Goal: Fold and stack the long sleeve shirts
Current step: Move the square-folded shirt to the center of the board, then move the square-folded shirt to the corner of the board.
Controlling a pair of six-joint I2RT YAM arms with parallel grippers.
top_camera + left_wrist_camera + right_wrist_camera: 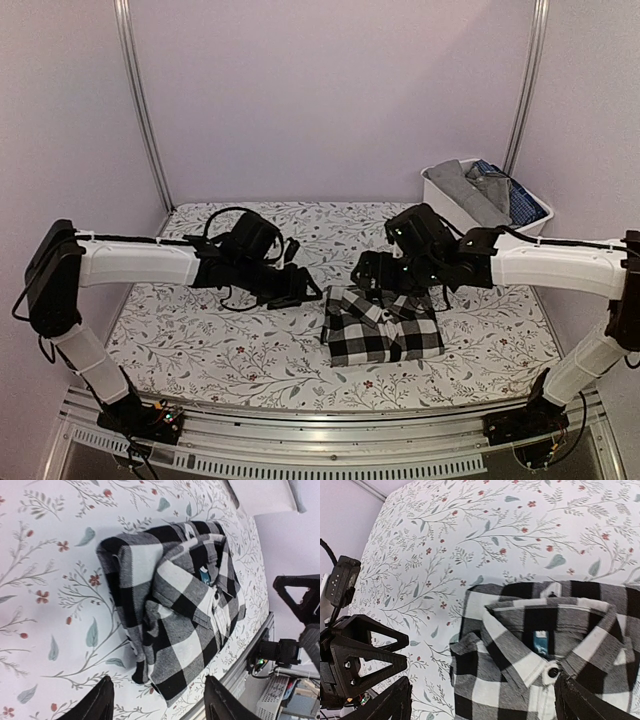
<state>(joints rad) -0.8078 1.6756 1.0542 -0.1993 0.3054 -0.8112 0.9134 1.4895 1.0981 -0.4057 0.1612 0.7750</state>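
We see the folded checked shirt (382,325) lying on the bench (240,355), left hand (161,700) and right hand (485,700) both open, empty.

Checked shirt (510,680) runs off right wrist view's bottom and right edges. Top view: right gripper (368,272) hides its far edge.

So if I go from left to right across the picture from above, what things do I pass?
left gripper → checked shirt → white bin
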